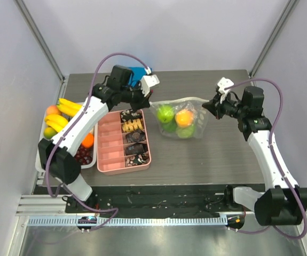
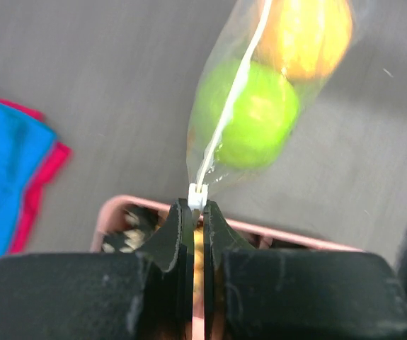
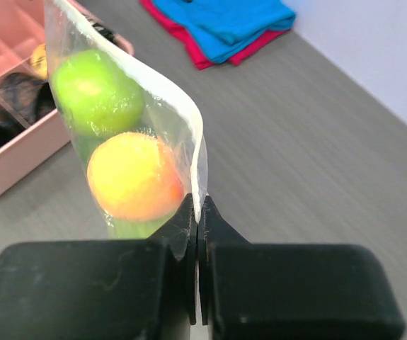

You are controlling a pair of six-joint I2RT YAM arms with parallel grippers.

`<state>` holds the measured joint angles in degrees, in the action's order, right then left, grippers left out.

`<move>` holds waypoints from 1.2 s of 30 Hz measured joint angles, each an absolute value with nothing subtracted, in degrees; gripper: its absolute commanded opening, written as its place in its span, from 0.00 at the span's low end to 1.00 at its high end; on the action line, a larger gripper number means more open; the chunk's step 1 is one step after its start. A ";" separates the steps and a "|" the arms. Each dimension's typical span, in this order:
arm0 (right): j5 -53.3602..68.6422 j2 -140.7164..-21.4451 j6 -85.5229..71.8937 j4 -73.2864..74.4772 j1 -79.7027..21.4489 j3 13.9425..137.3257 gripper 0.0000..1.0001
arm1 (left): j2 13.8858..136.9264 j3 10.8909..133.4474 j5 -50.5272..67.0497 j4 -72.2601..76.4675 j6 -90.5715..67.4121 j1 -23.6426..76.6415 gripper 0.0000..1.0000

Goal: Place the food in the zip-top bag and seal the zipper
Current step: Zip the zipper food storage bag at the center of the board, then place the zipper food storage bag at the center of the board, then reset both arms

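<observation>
Far on my left lie the bananas (image 1: 62, 113), then the pink box (image 1: 110, 152). Above its far end my left jaws are pressed together on the white tab (image 2: 198, 196) at the end of the zipper (image 2: 233, 88). From there the zip-top bag (image 1: 181, 118) hangs stretched between my two arms, right of the pink box and over the table (image 1: 217, 160). It has green fruit (image 1: 165, 113) and an orange one (image 1: 184, 117) inside. At its other corner my right jaws are clamped on the plastic of the mouth edge.

What I fear: the fruit looks heavy and both holds are thin. If I pull further apart, the film may slide out of the right jaws or the tab may slip from the left, and the bag would sag or drop. I cannot tell whether the zipper is pressed closed all along. If it is not, fruit could roll out.

Only the top view shows both arms and the bag's full span. Only the left wrist view shows the tab between my tips. The right wrist view shows the film folding over by my jaws, with the blue and red cloth (image 3: 221, 28) on the table beyond
</observation>
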<state>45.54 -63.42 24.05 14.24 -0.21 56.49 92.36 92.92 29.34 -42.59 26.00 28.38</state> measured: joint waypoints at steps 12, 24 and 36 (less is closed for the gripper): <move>47.11 -66.17 43.72 16.49 1.23 52.10 0.13 | 103.13 96.60 28.23 -37.47 26.85 29.95 0.00; 46.54 -56.10 64.49 47.83 1.23 47.31 1.00 | 99.04 80.99 28.25 -41.56 28.45 44.56 0.10; 47.46 -47.42 63.61 66.04 1.21 54.87 1.00 | 86.59 78.50 29.19 -48.49 25.91 43.90 1.00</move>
